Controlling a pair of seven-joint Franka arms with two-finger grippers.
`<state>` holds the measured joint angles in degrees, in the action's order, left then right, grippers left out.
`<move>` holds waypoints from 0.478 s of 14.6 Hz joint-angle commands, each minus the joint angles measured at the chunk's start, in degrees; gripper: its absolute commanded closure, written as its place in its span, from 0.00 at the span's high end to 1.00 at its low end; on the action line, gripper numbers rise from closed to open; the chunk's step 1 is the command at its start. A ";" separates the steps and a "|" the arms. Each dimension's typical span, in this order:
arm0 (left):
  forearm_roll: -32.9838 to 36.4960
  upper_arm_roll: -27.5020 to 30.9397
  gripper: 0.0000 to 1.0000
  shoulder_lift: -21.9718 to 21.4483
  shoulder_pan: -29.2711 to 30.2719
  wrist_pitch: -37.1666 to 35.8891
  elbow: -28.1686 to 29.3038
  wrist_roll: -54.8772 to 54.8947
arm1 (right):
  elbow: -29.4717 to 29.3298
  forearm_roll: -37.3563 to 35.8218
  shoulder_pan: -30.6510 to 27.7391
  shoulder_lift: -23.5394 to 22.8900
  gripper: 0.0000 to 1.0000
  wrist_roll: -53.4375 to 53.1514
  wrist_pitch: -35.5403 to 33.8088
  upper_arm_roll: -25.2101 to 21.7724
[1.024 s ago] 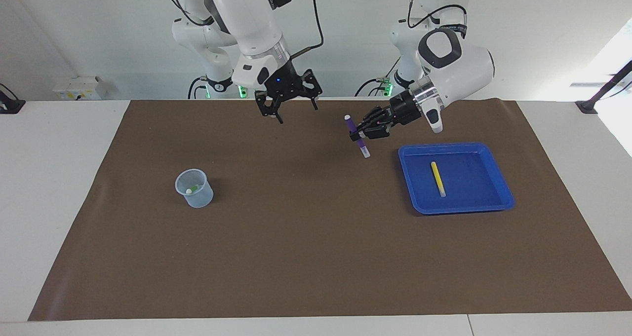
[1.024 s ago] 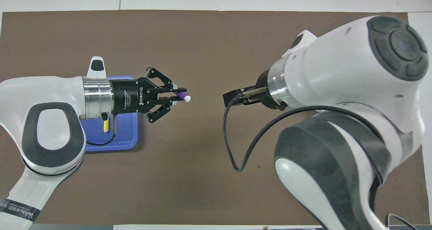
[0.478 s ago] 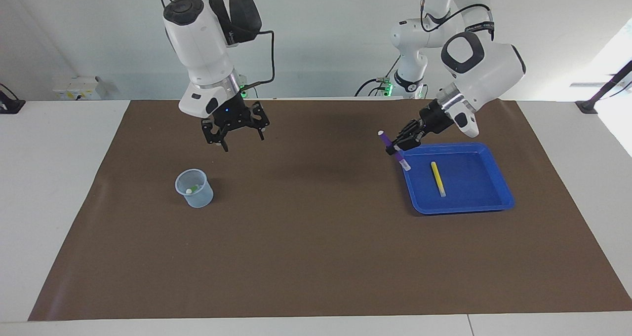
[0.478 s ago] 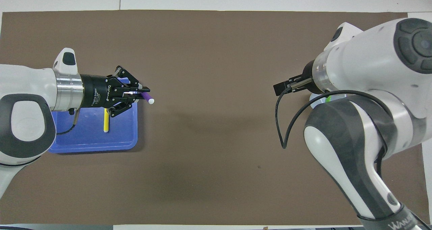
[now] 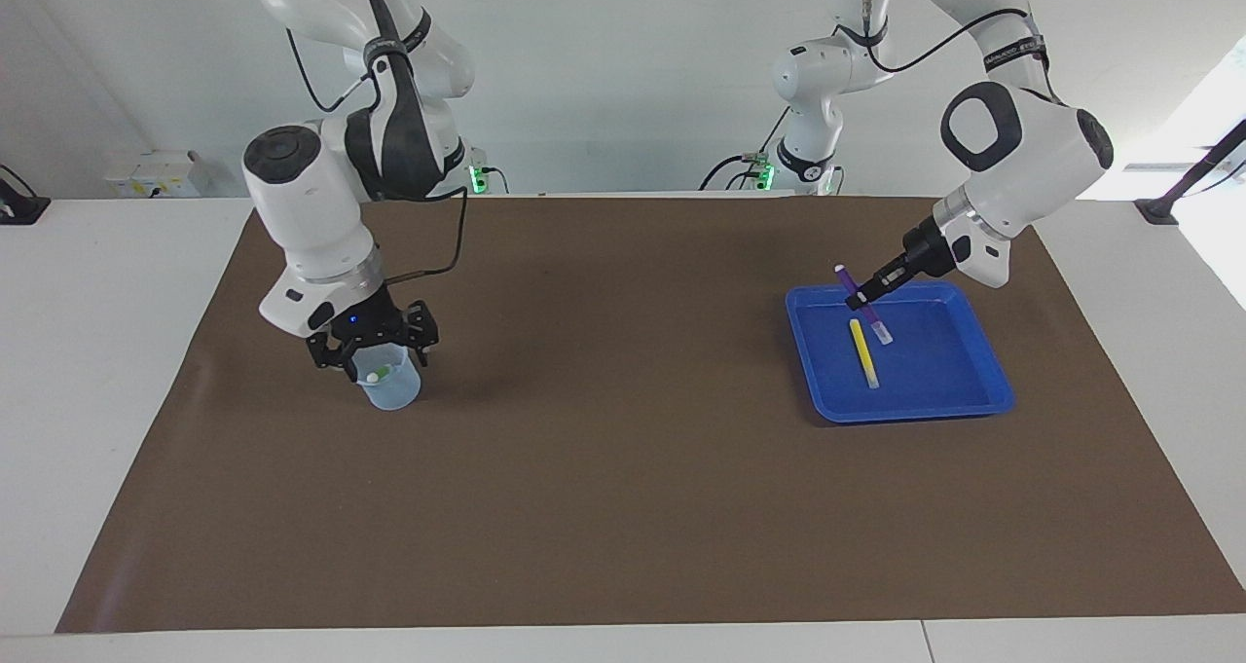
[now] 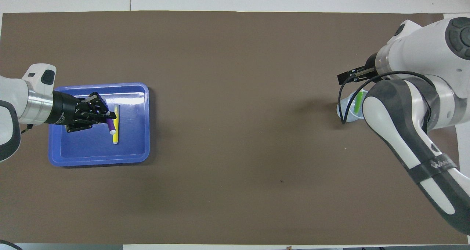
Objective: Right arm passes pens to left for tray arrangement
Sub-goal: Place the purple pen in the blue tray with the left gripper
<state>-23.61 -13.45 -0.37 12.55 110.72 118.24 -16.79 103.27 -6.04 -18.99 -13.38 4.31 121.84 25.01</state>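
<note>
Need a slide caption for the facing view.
Left gripper lowers purple marker pen beside yellow pen in blue plastic tray; right gripper at translucent cup.

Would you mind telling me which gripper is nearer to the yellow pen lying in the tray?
Left. The left gripper holds the purple pen over the blue tray, right beside the yellow pen. The right gripper is at the cup, toward the right arm's end.

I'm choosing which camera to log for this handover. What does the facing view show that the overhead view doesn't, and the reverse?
Facing view only: the right hand's spread fingers near the small translucent pale-blue cup, and both ends of the slim purple marker pen tilted in the air over the tray.

Overhead view only: the slim green marker pen standing in that cup as a long stick.

Both: the left hand gripping the purple pen over the shallow bright-blue plastic tray, beside the slim yellow marker pen lying inside.
</note>
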 commanded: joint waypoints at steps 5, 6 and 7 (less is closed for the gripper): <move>19.03 -0.35 0.00 3.89 4.05 5.62 4.87 19.51 | 0.27 -1.78 -1.84 -1.29 0.76 -5.72 -1.43 0.74; 19.13 -0.44 0.00 3.80 3.89 7.65 6.28 19.60 | 0.10 -1.87 -1.93 -2.08 0.75 -5.63 -1.60 0.74; 19.39 -0.44 0.00 3.88 3.54 8.63 7.08 19.86 | -0.08 -2.57 -1.93 -2.70 0.71 -5.63 -1.34 0.74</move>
<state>-5.76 -13.42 4.32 16.11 115.84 122.13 1.61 103.53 -6.32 -19.94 -14.49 0.05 120.64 24.96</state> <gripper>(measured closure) 0.824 0.238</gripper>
